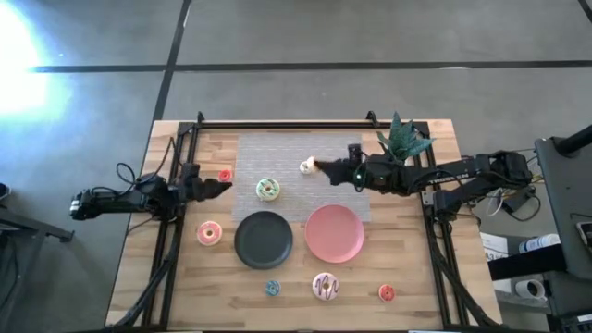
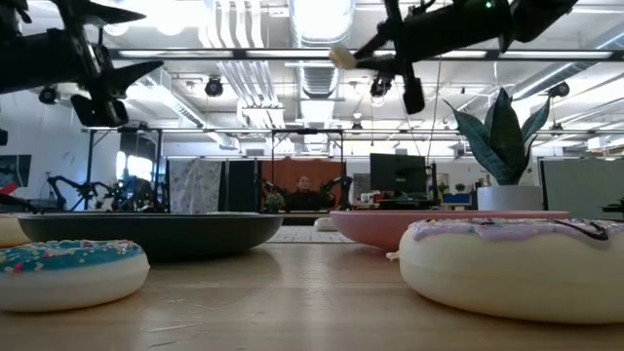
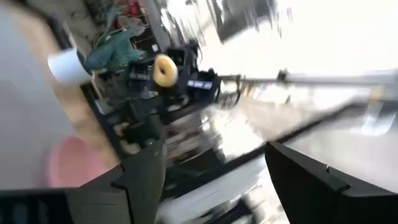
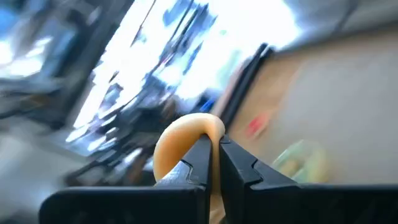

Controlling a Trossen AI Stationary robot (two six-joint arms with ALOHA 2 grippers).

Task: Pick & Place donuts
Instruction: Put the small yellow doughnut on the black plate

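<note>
My right gripper [image 1: 319, 168] is raised over the grey mat [image 1: 277, 153] at the table's far middle, shut on a yellow donut [image 1: 308, 166]. The left wrist view also shows this donut [image 3: 164, 70]. My left gripper [image 1: 225, 188] hovers open at the left, holding nothing, beside a red donut [image 1: 225, 174]. A green donut [image 1: 267, 190] lies on the mat. A pink donut [image 1: 209, 233], a blue donut [image 1: 272, 288], a pink-white striped donut [image 1: 326, 286] and an orange donut [image 1: 387, 292] lie flat on the wood. My right gripper pinches the yellow donut's ring [image 4: 186, 140] between its two fingertips [image 4: 200, 163], which are almost together. The fingers reach in about level from the table's right side. The donut is lifted clear of the table, high above the plates [image 2: 338, 56].
A black plate [image 1: 264, 239] and a pink plate [image 1: 334, 232] sit side by side in the table's middle. A potted plant [image 1: 404, 139] stands at the far right, close to my right arm. Black frame rails [image 1: 176, 222] run along both sides.
</note>
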